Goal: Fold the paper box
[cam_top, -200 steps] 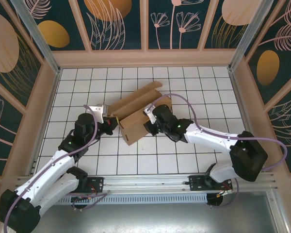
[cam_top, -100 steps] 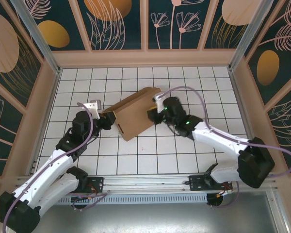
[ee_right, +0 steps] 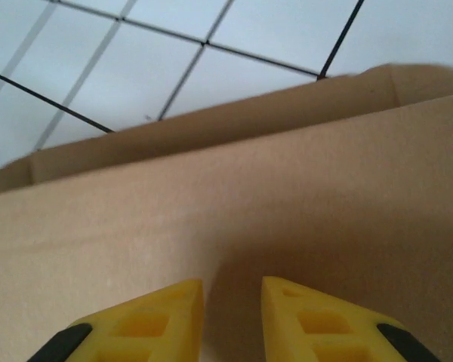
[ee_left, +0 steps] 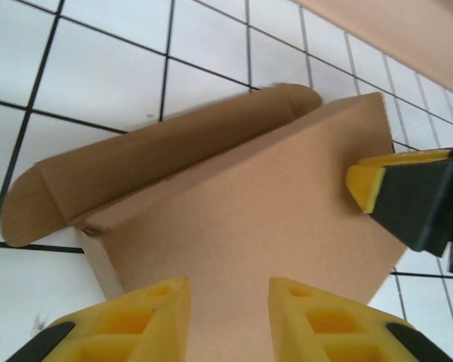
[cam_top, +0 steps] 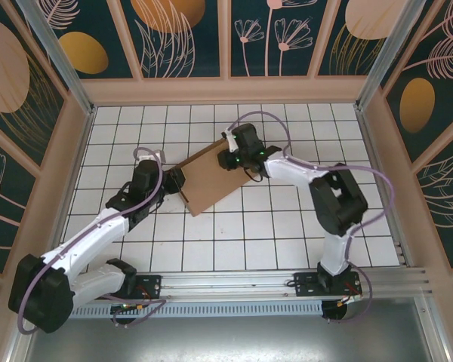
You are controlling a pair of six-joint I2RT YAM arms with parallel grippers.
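Biggest thing first: the white tiled table (cam_top: 287, 234) spreads out well past the paper box (cam_top: 211, 177) on every side. The patterned teal walls (cam_top: 181, 38) stand well apart from the box too. The box itself lies low on the tiles, turned diagonally, with its broad brown top panel facing up and looking pretty much closed.

The left arm (cam_top: 98, 237) reaches up to the box's near-left end. The right arm (cam_top: 325, 188) curls around from the other side to the box's far-right end, so the box sits between the two.

The left gripper (ee_left: 226, 290) is right at the box's left end, pointing along the top panel. Its yellow fingers are a clear gap apart, and all I see through that gap is the panel beyond. Nothing is pinched between them as far as I can tell.

The right gripper (ee_right: 232, 290) hangs over the box's opposite end. Its fingers are also a clear gap apart, again with just plain cardboard showing past them and nothing clamped. From the left wrist view, one of its yellow fingertips (ee_left: 366, 185) sits right at the edge of the box's top panel. It looks like it's touching, but honestly I can't say for sure.

Smallest bit: a long flap (ee_left: 158, 158) with rounded ends sticks out along one long side of the box, tilted outward rather than tucked in.
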